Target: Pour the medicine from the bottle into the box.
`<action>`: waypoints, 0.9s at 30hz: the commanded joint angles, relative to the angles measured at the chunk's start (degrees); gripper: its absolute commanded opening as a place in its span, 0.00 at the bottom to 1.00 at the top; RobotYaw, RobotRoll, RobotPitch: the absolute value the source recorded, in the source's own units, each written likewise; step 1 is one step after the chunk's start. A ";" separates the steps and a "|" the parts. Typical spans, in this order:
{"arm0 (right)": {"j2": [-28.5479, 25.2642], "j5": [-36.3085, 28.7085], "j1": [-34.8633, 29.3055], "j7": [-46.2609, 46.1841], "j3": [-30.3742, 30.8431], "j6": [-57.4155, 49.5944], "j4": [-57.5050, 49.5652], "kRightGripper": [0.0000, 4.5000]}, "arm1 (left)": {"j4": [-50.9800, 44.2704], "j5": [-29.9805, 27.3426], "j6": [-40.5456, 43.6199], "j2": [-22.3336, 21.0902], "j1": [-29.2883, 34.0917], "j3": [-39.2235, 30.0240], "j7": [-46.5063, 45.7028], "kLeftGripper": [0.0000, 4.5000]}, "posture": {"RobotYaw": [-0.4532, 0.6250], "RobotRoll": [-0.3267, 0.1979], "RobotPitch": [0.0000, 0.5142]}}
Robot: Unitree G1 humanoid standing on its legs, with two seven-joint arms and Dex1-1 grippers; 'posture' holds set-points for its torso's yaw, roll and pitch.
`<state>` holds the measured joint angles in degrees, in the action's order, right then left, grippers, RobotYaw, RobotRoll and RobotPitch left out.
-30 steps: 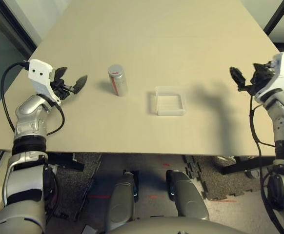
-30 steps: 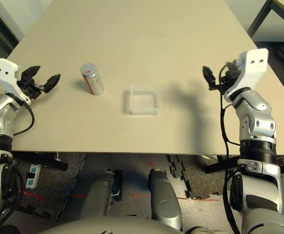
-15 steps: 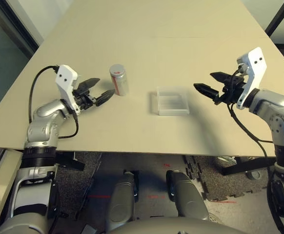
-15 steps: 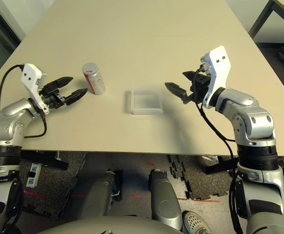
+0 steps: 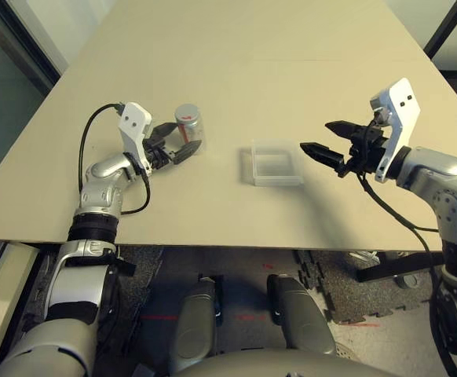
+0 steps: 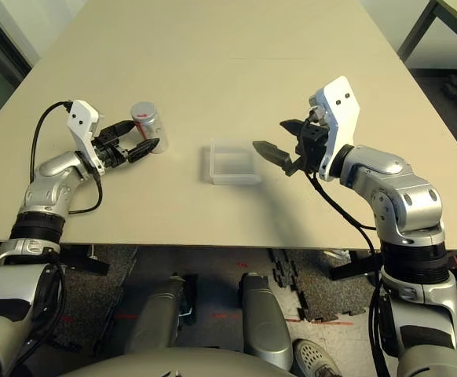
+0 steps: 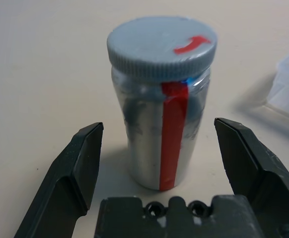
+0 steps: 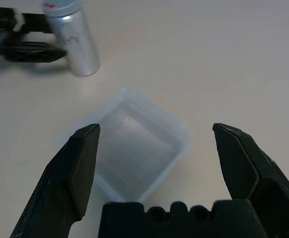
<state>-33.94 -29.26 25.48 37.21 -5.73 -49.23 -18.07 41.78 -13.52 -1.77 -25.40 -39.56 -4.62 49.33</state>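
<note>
The bottle (image 5: 189, 126) stands upright on the table, silver with a red stripe and a grey cap on top. My left gripper (image 5: 180, 140) is open right at it. In the left wrist view the bottle (image 7: 162, 119) sits between the two fingers (image 7: 80, 163), with a gap on each side. The box (image 5: 276, 162), a clear shallow tray, lies to the bottle's right. My right gripper (image 5: 320, 137) hovers open just right of the box, pointing at it. The right wrist view looks down past the open fingers (image 8: 80, 163) onto the box (image 8: 134, 148) and the bottle (image 8: 77, 42) beyond.
The tan table (image 5: 252, 55) stretches far back behind the objects. Its front edge (image 5: 213, 243) runs close below both arms. A dark frame (image 5: 452, 23) stands off the table's far right corner.
My left gripper has moved right, up to the bottle, so its fingers now flank it. My right gripper has moved a long way left, close to the box. Bottle and box have not moved.
</note>
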 commanded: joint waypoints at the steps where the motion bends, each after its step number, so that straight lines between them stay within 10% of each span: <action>1: -0.60 -1.67 -0.69 0.23 0.70 -1.98 -2.80 1.00 | 4.25 1.66 -3.10 1.27 -2.24 0.56 -0.39 0.99 | 0.26 0.62 0.27; 9: -0.43 -2.28 -0.68 -0.52 0.91 -2.90 -3.84 1.00 | 11.24 3.01 -7.40 3.69 -6.36 0.44 -1.31 0.99 | 0.24 0.62 0.26; 15: -0.39 -2.34 -0.58 -0.72 0.83 -2.85 -3.80 1.00 | 15.32 4.12 -9.53 4.11 -7.58 0.46 -2.01 0.57 | 0.24 0.62 0.27; 27: -0.18 -1.49 2.05 -0.31 2.01 -1.71 -2.32 1.00 | 13.08 3.43 -8.26 4.89 -8.72 0.88 0.55 0.57 | 0.25 0.62 0.26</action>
<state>-33.98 -30.76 26.44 36.69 -4.96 -51.38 -20.25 56.59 -10.13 -11.25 -21.06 -47.49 -4.46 48.30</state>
